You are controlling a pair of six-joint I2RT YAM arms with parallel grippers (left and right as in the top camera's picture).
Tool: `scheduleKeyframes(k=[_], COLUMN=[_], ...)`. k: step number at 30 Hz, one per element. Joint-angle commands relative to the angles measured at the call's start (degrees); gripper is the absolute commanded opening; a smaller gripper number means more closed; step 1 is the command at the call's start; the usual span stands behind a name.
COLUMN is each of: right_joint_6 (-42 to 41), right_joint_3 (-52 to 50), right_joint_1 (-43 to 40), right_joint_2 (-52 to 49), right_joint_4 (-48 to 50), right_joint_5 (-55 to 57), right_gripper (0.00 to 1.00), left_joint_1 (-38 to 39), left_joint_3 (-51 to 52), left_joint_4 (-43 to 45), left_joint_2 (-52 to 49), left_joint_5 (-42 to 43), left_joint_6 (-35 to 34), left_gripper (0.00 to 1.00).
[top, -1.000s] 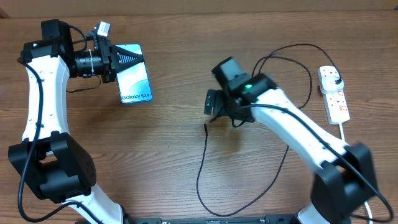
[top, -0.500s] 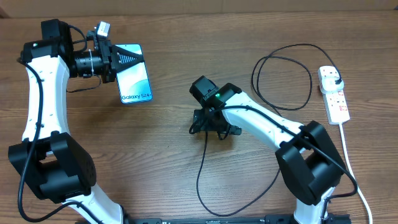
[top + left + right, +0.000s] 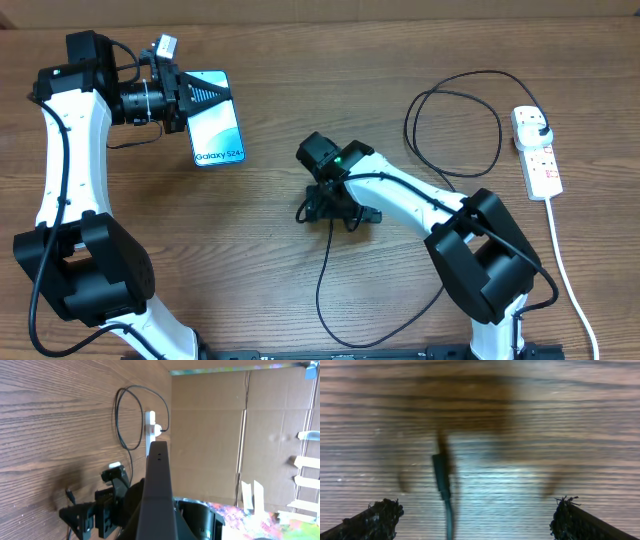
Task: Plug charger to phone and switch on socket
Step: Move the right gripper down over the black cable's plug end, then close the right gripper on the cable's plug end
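Observation:
My left gripper [image 3: 210,97] is shut on the phone [image 3: 220,125], holding it above the table at the far left; its screen reads "Galaxy S24+". The left wrist view shows the phone's dark edge [image 3: 158,485] end-on. The charger cable [image 3: 322,270] runs across the middle of the table and loops toward the socket [image 3: 538,152] at the right. My right gripper [image 3: 335,212] hangs open low over the cable's connector tip. In the right wrist view the tip [image 3: 440,476] lies on the wood between the fingers [image 3: 376,519], nearer the left one and touching neither.
The charger's white plug [image 3: 533,124] sits in the socket's far end. A white cord [image 3: 570,280] leads from the socket to the table's front right. A cardboard wall [image 3: 240,435] stands behind the table. The cable's loop [image 3: 455,120] lies right of centre.
My right arm has swung left and toward the front, bringing its open gripper down over the cable's connector tip. The left arm and phone have not moved.

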State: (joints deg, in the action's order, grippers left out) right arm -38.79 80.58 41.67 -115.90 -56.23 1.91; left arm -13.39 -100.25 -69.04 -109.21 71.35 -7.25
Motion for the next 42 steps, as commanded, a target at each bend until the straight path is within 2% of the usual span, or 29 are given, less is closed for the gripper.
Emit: scheduleKeyframes(k=[1, 10, 15, 29, 31, 33, 42], right_joint_6=[-0.13, -0.17, -0.07, 1.81, 1.81, 1.79, 2.05], right_joint_3=[0.37, 0.37, 0.37, 0.39, 0.42, 0.44, 0.5], right_joint_1=[1.46, 2.21, 2.21, 0.28, 0.24, 0.24, 0.26], right_joint_2=[-0.96, -3.82, -3.82, -3.85, -3.93, -4.15, -4.79], right_joint_4=[1.29, 3.06, 3.34, 5.64, 5.6, 5.6, 4.92], right_joint_5=[0.61, 0.59, 0.63, 0.59, 0.59, 0.59, 0.59], right_gripper=[1.0, 1.0, 0.91, 0.88, 0.84, 0.72, 0.54], left_joint_1=[-0.2, -0.2, -0.2, -0.2, -0.2, -0.2, -0.2], left_joint_3=[-1.2, -1.2, -1.2, -1.2, -1.2, -1.2, -1.2], left_joint_4=[0.02, 0.0, 0.0, 0.04, 0.02, -0.02, -0.17], left_joint_2=[1.29, 1.29, 1.29, 1.29, 1.29, 1.29, 1.29], left_joint_5=[2.05, 1.9, 1.7, 1.73, 1.73, 1.73, 1.7], left_joint_6=[1.05, 1.07, 1.07, 1.05, 1.05, 1.05, 1.05], left_gripper=[0.04, 0.04, 0.04, 0.04, 0.04, 0.04, 0.04])
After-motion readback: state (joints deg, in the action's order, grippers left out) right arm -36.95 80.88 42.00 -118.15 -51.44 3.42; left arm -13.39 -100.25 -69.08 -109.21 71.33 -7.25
